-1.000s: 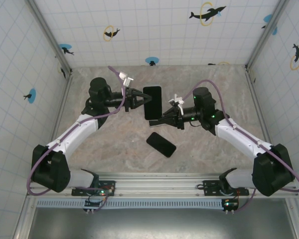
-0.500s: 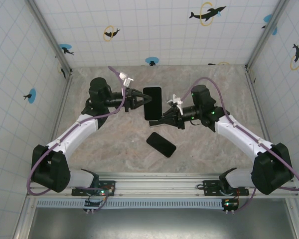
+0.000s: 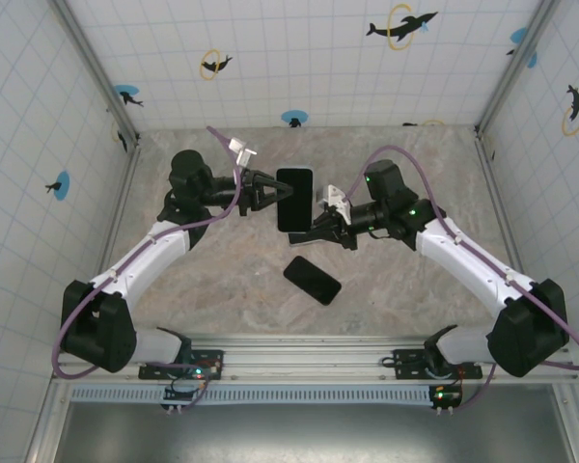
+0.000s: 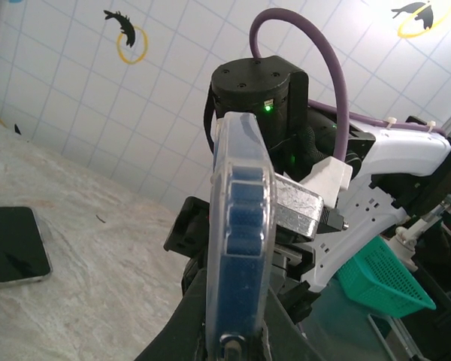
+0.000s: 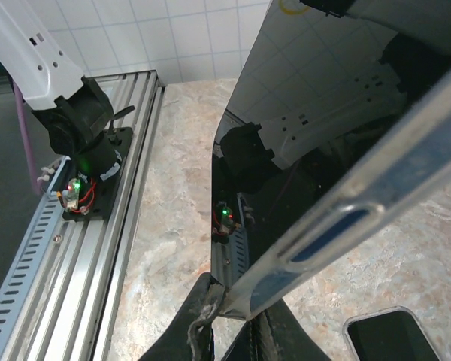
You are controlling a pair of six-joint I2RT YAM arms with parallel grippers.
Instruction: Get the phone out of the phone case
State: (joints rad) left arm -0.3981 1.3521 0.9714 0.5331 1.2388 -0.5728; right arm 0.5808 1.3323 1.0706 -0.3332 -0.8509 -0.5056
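1. The left claw [image 3: 270, 196] is clamped tight on one long side of the phone [image 3: 294, 198] and holds it in the air above the counter [image 3: 222, 280].
2. Seen edge-on from the left wrist, the phone case [image 4: 240, 226] shows as a pale rim round a blue strip.
3. The right claw [image 3: 317, 229] has its fingers nipped together on the phone's near end, opposite the left arm.
4. A second dark handset [image 3: 312, 280] lies flat on the counter just below them, touched by neither claw.
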